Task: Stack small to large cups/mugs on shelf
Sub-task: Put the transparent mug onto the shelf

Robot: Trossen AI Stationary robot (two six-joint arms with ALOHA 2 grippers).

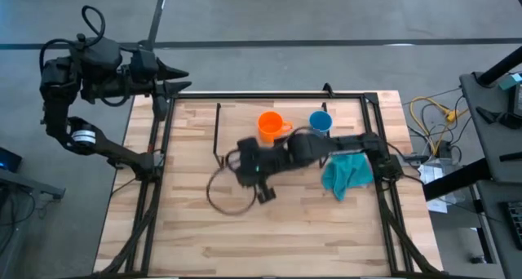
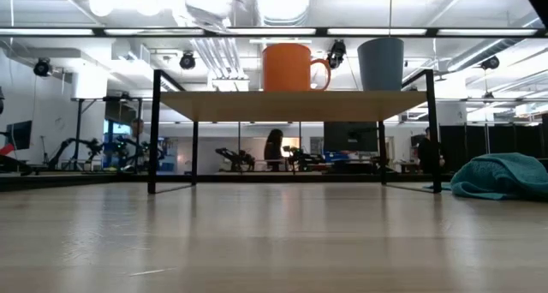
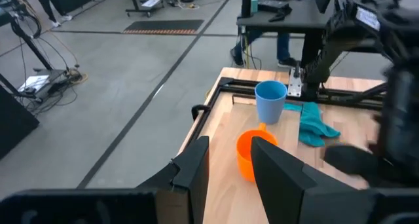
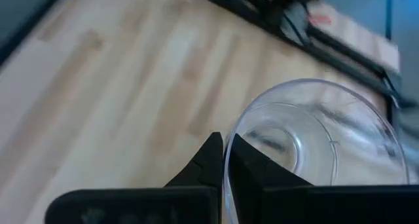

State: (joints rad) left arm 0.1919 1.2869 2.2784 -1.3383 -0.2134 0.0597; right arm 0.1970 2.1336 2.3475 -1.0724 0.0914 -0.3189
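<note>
The right gripper [image 1: 263, 183] reaches out over the middle of the wooden tabletop [image 1: 269, 238], and in its wrist view its two dark fingers [image 4: 208, 160] are pinched together on the rim of the clear transparent glass [image 4: 314, 142], one finger outside the wall and one just inside it. Seen from above, the glass [image 1: 229, 190] hangs out from the gripper's tips on the side away from the arm's base, above the bare wood. Behind the gripper, toward the far edge of the table, the orange mug with a handle [image 1: 271, 126] and the light blue cup [image 1: 320, 121] stand upright near each other on the low light-wood shelf [image 2: 291, 105] with thin black wire legs; in the low view the mug [image 2: 291, 67] is on the left and the cup [image 2: 382, 63] on the right. A crumpled teal cloth [image 1: 347, 173] lies on the tabletop beside the right arm's forearm, back from the gripper. The left gripper [image 1: 175, 80] waits at the table's far left corner, well apart from the cups, its fingers [image 3: 278, 173] spread apart and empty.
</note>
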